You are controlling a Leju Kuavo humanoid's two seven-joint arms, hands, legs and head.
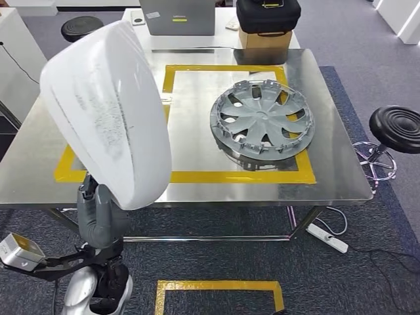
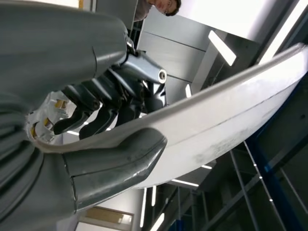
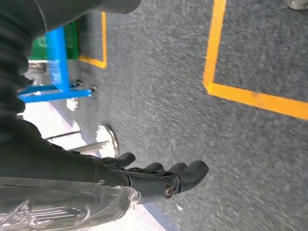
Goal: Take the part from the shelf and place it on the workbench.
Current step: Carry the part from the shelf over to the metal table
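A large white curved shell part is held up over the left front corner of the steel workbench, with grey scuff marks on its face. My left hand grips its lower edge from below. In the left wrist view the thumb presses one side of the part and the dark fingers clamp the other side. My right hand hangs down over the carpet with its fingers stretched out and nothing in it.
A grey wheel cover lies inside the yellow tape rectangle on the bench. Black stools stand at the right and far left. A laptop and a black case on a box sit behind. A power strip lies on the floor.
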